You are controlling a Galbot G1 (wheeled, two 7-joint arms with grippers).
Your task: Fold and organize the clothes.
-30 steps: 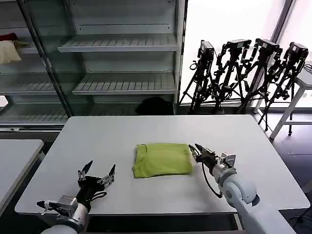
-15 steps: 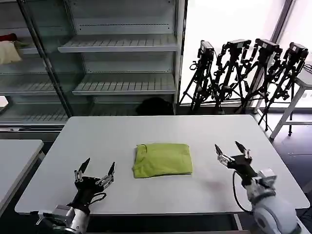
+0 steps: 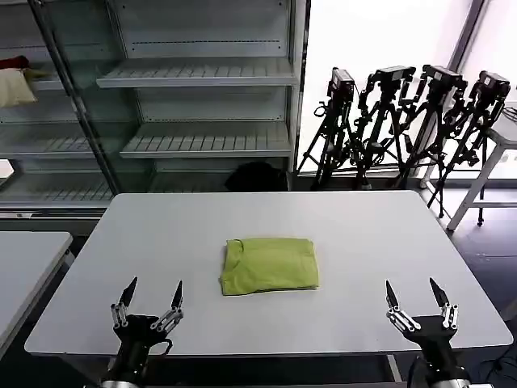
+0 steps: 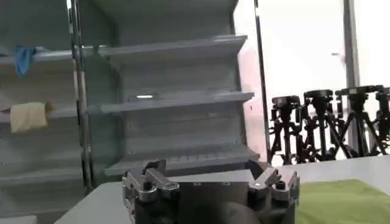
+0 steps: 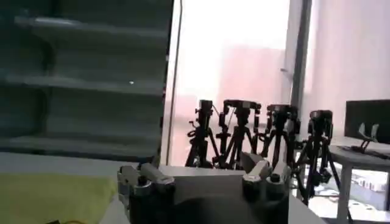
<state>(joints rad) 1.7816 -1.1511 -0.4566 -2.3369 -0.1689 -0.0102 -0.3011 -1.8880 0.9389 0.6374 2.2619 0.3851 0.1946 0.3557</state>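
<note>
The T-shirt (image 3: 269, 265) lies folded into a flat, soft-edged rectangle at the middle of the table (image 3: 161, 234) — thin lime fabric, its surface smooth with a few shallow creases, the left edge slightly rumpled. In the left wrist view it shows as a green slab (image 4: 344, 201) beyond the fingers.

The left gripper (image 3: 148, 303) sits at the table's near edge, fingers pointing forward and spread apart, holding nothing; the shirt is ahead of its jaws and off to their right, well apart. The right gripper (image 3: 418, 301) stands at the near edge on the other side, jaws likewise released and empty, thin dark metal prongs splayed in a V; the shirt lies ahead and to their left, well apart.

The tabletop is matte white and bare between jaws and shirt. Behind it stands a pale metal rack (image 3: 198, 77) with slatted shelves, a cream bundle (image 3: 14, 85) on a shelf at far left, and a row of black tripods (image 3: 412, 121) by the bright window.
</note>
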